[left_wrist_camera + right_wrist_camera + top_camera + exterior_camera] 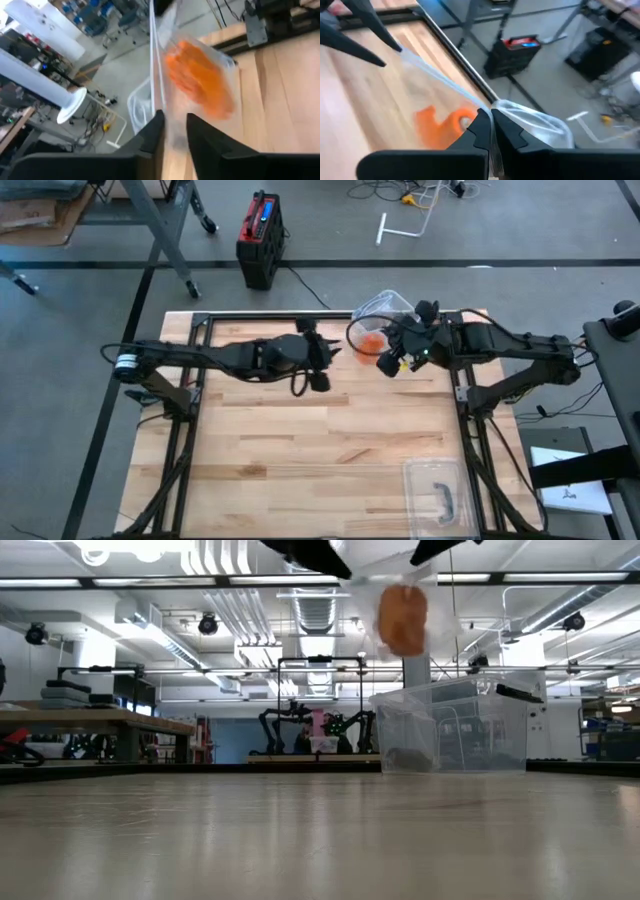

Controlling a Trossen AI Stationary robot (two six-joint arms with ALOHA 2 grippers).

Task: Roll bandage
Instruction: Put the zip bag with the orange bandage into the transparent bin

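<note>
Overhead, straight down on the whole table [300, 450]. Low, level at tabletop height, facing the room. One on each wrist, close, looking past own fingers. All four share the bag [378, 320] held at the table's far edge.

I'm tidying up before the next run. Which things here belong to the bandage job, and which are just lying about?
In use: orange bandage inside a clear plastic bag, held up by the right gripper.

Lying about: clear plastic lid near the table's front edge; red and black case on the floor.

Clear glossy plastic bag [378, 320], wooden table [300, 450]
</note>
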